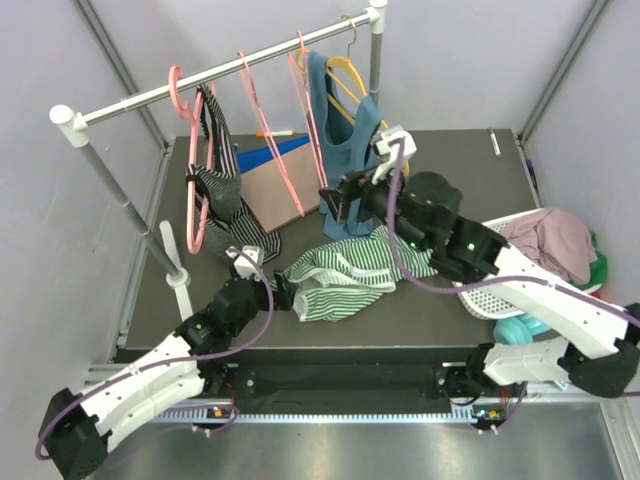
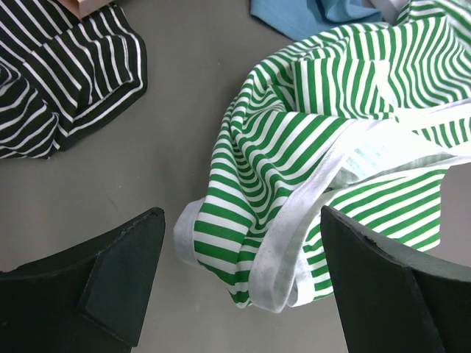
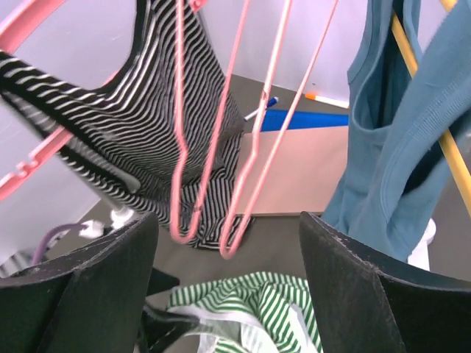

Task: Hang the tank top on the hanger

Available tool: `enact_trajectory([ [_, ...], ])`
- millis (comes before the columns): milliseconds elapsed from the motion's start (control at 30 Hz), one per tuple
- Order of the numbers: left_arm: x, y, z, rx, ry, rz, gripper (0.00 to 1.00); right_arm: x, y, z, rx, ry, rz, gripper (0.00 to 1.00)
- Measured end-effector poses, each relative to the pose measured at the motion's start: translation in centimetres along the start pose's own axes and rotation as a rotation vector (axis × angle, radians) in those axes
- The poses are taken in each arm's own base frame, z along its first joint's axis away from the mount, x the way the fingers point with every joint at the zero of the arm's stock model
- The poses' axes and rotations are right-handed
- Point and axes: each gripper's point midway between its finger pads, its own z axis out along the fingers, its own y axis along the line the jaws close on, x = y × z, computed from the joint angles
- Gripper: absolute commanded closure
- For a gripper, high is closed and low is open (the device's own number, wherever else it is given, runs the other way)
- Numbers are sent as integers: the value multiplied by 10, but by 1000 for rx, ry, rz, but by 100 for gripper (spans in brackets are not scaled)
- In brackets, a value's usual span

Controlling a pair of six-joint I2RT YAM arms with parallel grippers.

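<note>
Grey tabletop (image 2: 184,110), green-striped tank top (image 2: 294,147) crumpled, perhaps twisted, left pincer (image 2: 240,243), right pincer (image 3: 227,239) released

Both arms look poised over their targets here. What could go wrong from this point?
The tank top lies bunched between the fingers of the open left end effector. Closing may pinch several layers, leaving no opening for a hanger. The open right end effector faces two thin pink hangers hanging close together, so it may catch both. The teal top hangs right beside them and could snag.
</note>
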Motion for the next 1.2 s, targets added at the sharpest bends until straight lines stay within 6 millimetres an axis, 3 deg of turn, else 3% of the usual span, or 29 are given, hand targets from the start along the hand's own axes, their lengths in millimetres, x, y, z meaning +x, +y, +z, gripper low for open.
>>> enact_trajectory([
  [267, -7, -2, -3, 11, -29, -9, 8, 3, 0, 55, 89, 6, -63, 27],
  [533, -4, 0, -4, 7, -22, -7, 8, 10, -12, 87, 175, 11, -113, 35],
  [733, -10, -2, -8, 18, -45, -14, 8, 5, -25, 102, 213, 5, -134, 66],
  [867, -11, -2, -9, 21, -50, -16, 8, 3, -29, 105, 222, 2, -143, 100],
  [1200, -10, -1, -9, 16, -45, -14, 8, -14, -27, 104, 217, -31, -156, 100],
])
